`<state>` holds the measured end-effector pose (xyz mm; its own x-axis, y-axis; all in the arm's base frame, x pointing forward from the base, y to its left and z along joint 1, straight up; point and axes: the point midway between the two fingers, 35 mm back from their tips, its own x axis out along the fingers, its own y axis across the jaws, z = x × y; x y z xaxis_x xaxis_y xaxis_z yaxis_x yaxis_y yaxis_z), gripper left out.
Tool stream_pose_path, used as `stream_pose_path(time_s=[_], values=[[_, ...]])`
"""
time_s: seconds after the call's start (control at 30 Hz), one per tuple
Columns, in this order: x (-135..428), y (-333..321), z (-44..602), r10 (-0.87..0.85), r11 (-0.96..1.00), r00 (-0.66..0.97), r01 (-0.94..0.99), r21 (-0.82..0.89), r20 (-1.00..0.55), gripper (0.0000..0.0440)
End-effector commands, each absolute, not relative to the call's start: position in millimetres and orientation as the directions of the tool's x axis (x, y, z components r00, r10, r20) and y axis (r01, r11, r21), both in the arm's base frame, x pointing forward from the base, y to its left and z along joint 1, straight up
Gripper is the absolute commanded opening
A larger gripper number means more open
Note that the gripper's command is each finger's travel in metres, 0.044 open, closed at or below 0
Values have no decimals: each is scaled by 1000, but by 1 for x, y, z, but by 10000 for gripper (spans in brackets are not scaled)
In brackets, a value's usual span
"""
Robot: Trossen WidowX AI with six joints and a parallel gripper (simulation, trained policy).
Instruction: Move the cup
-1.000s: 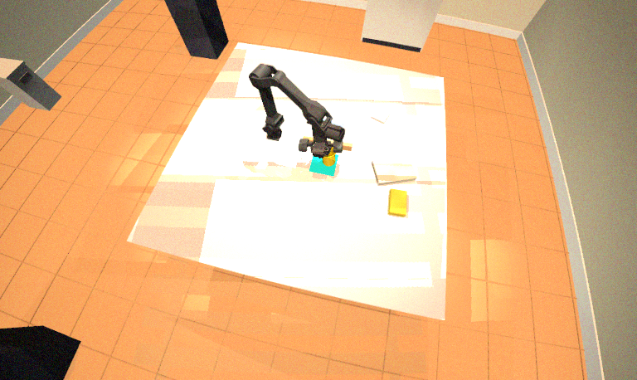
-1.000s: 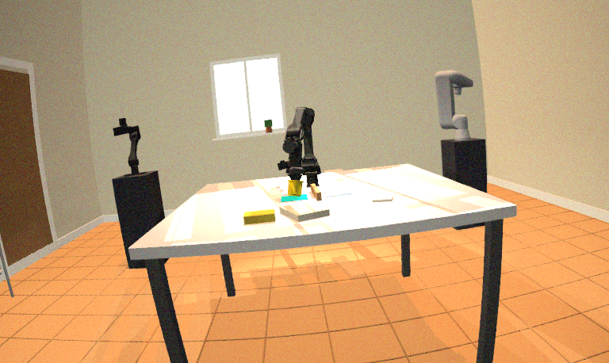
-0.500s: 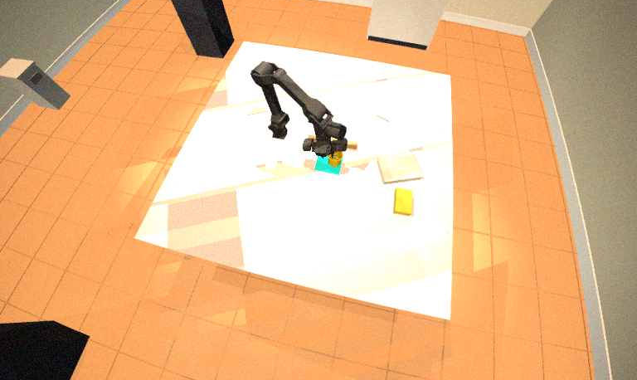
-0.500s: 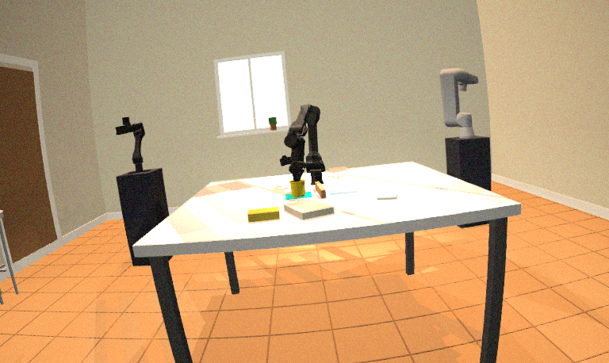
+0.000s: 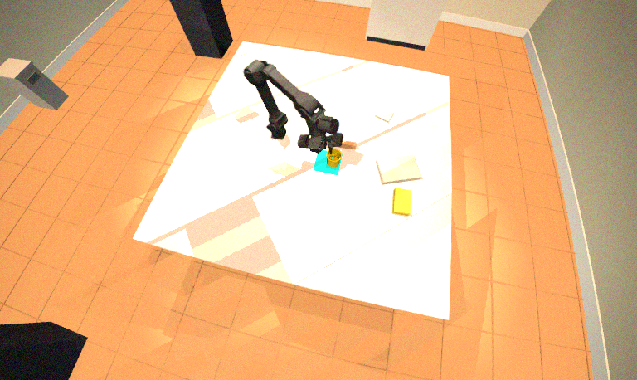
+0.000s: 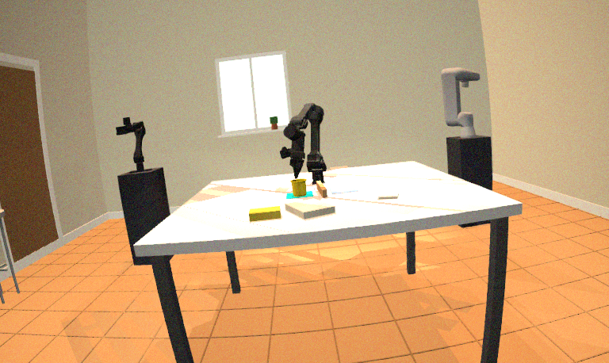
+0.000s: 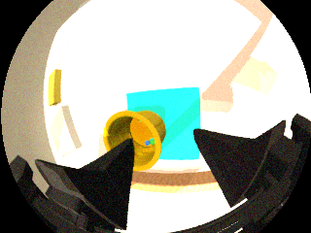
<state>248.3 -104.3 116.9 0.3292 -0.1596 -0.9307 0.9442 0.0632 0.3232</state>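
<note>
The yellow cup [image 5: 333,163] [image 6: 298,188] [image 7: 156,124] stands upright on the cyan pad [image 5: 321,168] [image 6: 291,196] [image 7: 181,104], towards one side of it. A blue marble [image 7: 147,143] and a green marble [image 7: 152,141] lie inside the cup. My gripper [image 5: 330,149] [image 6: 296,177] [image 7: 163,138] is open with its fingers well apart. It is just above the cup's rim and holds nothing. In the wrist view one finger overlaps the cup's opening, and the other is over the pad's far side. A pale bluish patch [image 6: 344,191] lies on the table; I cannot tell whether it is a pad.
A wooden block [image 5: 348,144] [image 6: 321,189] lies close beside the cyan pad. A pale slab [image 5: 399,169] [image 6: 309,209] and a yellow block [image 5: 402,201] [image 6: 265,214] [image 7: 54,87] lie farther off. A small pale tile [image 5: 385,117] [image 6: 388,196] also lies on the table.
</note>
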Motion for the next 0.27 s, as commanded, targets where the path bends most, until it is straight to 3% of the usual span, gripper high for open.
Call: stream_pose_path(time_s=[0.0,0.23], values=[[247,-106,136,-170,64,372,928,366,-913,293],[244,-113,160,-190,45,406,913,405,-894,423]])
